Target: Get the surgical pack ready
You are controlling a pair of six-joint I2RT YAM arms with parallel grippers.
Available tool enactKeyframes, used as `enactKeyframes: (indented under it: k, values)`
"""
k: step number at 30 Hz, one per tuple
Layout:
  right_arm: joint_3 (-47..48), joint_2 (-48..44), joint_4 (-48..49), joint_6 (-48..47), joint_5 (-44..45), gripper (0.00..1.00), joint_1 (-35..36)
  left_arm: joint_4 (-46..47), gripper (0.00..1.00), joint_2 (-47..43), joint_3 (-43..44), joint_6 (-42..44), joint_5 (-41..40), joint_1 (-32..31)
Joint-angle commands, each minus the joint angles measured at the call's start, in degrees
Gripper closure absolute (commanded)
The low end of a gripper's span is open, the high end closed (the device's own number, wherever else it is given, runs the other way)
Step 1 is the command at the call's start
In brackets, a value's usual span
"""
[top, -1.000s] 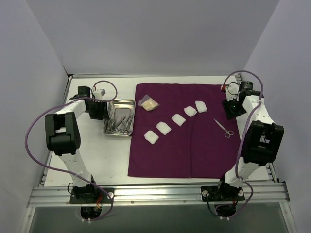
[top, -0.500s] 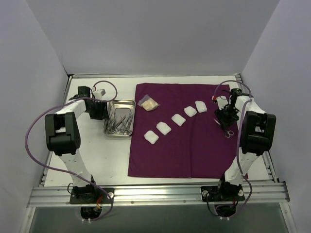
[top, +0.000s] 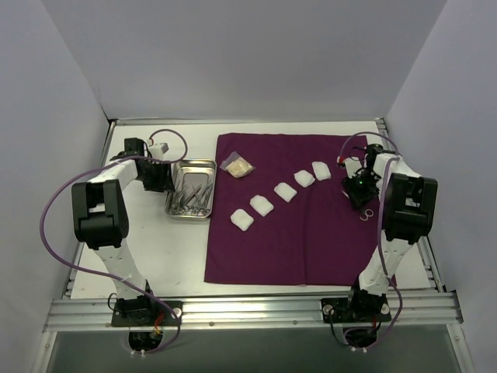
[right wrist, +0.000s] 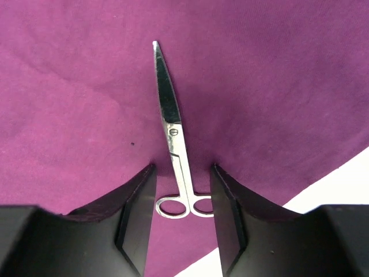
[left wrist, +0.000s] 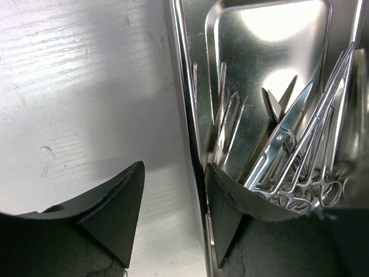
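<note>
The scissors are seen lying flat on the purple cloth near its right edge. They are straddled by the right gripper, whose fingers are held apart, clear of the metal. The left gripper is likewise spread, astride the rim of the steel tray, in which instruments are piled.

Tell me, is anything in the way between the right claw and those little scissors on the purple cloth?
Nothing visible. The right claw sits open directly over the small silver metal scissors, a finger on either side of the shanks, and only bare dark purple cloth lies around them.
</note>
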Motion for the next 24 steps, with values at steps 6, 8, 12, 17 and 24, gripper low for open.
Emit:
enactKeyframes:
  k: [6,8,12,17,24]
  values:
    - [-2.1,2.8,-1.0,-0.1,7.1,0.78,3.0,1.1,0.44,-0.1,1.6,0.5,-0.1,0.1]
    - [-2.4,3.0,-0.9,0.0,8.3,0.79,3.3,1.1,0.44,-0.2,1.4,0.6,0.0,0.1]
    - [-3.1,2.4,-0.3,0.0,9.7,0.89,3.4,1.1,0.44,-0.2,1.5,0.6,-0.1,0.1]
    - [-4.1,0.6,-0.3,-0.9,10.5,1.0,3.3,1.0,0.44,-0.3,1.5,0.5,0.1,0.1]
    - [-1.5,-2.2,-2.0,-0.7,6.4,1.0,3.3,1.0,0.43,-0.8,1.3,0.5,0.2,0.1]
